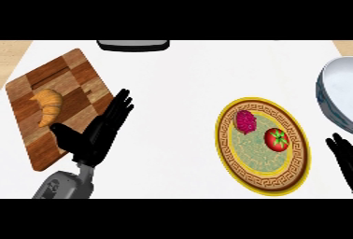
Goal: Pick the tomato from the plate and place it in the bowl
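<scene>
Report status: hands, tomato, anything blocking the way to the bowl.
Left hand open, resting by the wooden cutting board. Right hand open beside the gold-rimmed patterned plate. Red tomato on plate beside dark pink fruit. Nothing between tomato and white bowl.

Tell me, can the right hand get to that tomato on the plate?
Probably yes. The right hand is open just beside the plate, and the tomato lies on its near side with nothing between them.

The white counter (186,84) spreads wide and evenly lit. Pale wood shows at both far corners. A dark-rimmed fixture (133,45) sits at its back edge.
</scene>
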Motion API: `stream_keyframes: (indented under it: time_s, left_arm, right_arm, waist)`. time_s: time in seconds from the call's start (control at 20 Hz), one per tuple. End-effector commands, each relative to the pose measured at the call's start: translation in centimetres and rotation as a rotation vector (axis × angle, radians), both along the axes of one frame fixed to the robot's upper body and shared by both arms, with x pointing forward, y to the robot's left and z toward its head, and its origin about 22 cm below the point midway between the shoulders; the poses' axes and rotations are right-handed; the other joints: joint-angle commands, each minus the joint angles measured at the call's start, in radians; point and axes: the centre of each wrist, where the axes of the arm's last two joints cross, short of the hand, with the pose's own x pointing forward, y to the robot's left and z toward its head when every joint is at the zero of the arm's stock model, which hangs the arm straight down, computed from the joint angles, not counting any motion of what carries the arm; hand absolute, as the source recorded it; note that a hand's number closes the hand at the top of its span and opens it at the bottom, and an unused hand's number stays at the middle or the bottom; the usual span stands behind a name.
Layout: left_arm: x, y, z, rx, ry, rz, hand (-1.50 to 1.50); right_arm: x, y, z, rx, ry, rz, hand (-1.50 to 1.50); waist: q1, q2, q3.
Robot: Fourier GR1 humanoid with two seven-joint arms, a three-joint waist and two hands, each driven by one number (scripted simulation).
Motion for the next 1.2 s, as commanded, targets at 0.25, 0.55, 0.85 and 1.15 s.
stream_keyframes:
  time_s: [0.25,0.55,0.85,1.15]
  left_arm:
    - [-0.9,-0.9,-0.1,-0.011,0.006,-0.003,0.0]
    - [-1.2,0.6,-1.4,-0.005,-0.004,0.002,0.0]
    - [0.7,-0.6,0.1,0.007,0.01,0.007,0.0]
    - [-0.2,-1.1,-0.5,0.01,0.001,0.018,0.0]
  right_arm:
    - [3.0,1.8,-2.7,-0.035,0.116,-0.049,-1.5]
    - [2.9,1.1,-2.7,-0.084,0.119,-0.03,-1.5]
    - [5.3,1.8,-4.1,-0.067,0.116,-0.045,-1.5]
    - [6.5,2.8,-4.7,-0.076,0.092,-0.055,-1.5]
  waist:
    - [-0.005,-0.002,0.001]
    - [-0.008,-0.003,0.001]
    - [-0.008,-0.002,0.001]
    - [-0.007,-0.002,0.001]
